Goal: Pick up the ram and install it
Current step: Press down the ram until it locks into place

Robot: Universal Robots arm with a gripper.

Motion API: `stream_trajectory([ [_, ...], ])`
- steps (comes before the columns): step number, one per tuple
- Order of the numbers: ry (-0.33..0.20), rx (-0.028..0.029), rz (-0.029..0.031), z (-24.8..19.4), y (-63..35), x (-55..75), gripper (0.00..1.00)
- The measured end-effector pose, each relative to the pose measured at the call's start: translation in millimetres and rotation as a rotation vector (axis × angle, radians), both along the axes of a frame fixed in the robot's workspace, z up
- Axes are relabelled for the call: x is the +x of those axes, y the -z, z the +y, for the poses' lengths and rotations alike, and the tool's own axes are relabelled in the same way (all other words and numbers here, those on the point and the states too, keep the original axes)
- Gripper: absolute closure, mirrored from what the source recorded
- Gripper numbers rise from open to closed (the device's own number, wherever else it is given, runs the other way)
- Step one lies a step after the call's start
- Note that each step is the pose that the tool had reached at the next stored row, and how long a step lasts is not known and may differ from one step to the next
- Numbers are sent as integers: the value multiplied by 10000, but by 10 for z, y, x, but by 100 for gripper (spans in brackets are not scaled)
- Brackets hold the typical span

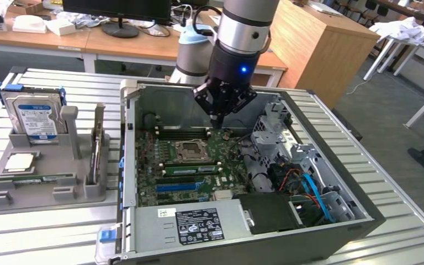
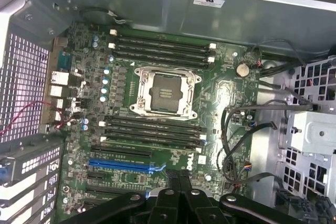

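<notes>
The gripper [image 1: 217,122], fingers pressed shut on nothing, hangs inside the open computer case [image 1: 348,190] above its motherboard [image 1: 190,171]; the ram [image 1: 31,179] lies in a grey holder [image 1: 86,190] beside the case on a slatted metal table [image 1: 388,165]; wooden desks [image 1: 123,41] stand behind.

A grey carpeted floor [image 1: 388,105] surrounds a ribbed metal table [image 1: 411,232]; long wooden desks [image 1: 123,41] and a wooden cabinet [image 1: 322,44] stand behind.
</notes>
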State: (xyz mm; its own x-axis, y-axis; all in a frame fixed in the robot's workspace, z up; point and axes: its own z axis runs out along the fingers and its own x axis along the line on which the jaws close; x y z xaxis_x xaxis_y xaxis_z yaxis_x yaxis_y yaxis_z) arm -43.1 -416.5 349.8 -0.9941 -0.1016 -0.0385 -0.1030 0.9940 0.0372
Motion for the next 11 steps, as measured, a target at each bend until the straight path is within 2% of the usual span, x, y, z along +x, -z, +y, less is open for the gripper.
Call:
stream_trajectory([
  [5,222,1,-1,0,1,-45,90],
  [11,229,1,-1,0,1,-45,90],
])
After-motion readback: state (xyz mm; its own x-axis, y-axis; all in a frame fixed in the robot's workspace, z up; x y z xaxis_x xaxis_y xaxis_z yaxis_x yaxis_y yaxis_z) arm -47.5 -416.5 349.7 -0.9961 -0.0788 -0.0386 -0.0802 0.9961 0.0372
